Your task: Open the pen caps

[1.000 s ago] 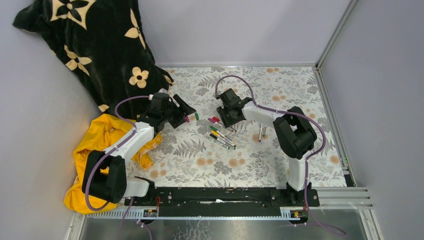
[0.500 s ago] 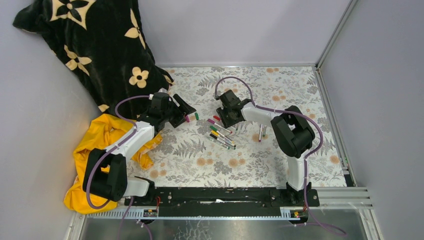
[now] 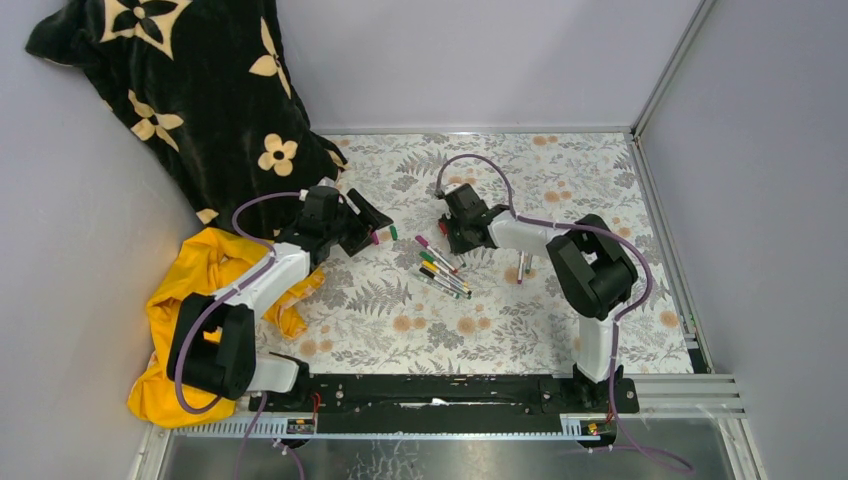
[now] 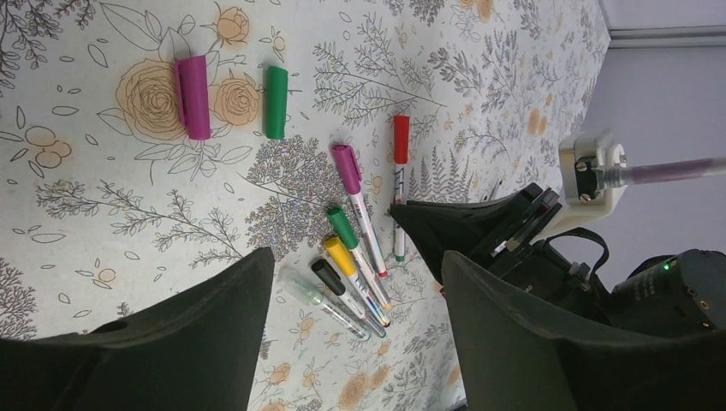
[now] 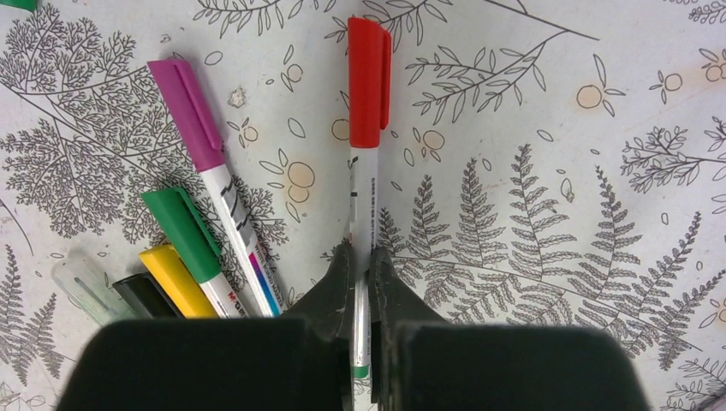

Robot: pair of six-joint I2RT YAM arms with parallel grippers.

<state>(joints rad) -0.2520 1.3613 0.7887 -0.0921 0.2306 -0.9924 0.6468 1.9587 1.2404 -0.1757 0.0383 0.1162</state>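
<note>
My right gripper [image 5: 361, 257] is shut on the white barrel of a pen with a red cap [image 5: 368, 81]; the pen points away from the wrist, just above the floral table. Left of it lie several capped pens side by side: magenta [image 5: 188, 111], green [image 5: 181, 233], yellow [image 5: 175, 278], black [image 5: 141, 295] and a clear cap [image 5: 81, 287]. From above, this pen cluster [image 3: 443, 272] sits between the arms. My left gripper [image 4: 355, 257] hangs open and empty above the table. A loose magenta cap [image 4: 193, 96] and a loose green cap [image 4: 275, 101] lie beyond it.
Two more pen barrels [image 3: 522, 265] lie on the near side of the right forearm. A black flowered blanket [image 3: 190, 90] fills the far left corner and a yellow cloth [image 3: 195, 290] lies under the left arm. Grey walls close in the table on three sides.
My right gripper has shut on the red-capped pen and drawn it slightly right, away from the cluster. The left arm has stayed put.
</note>
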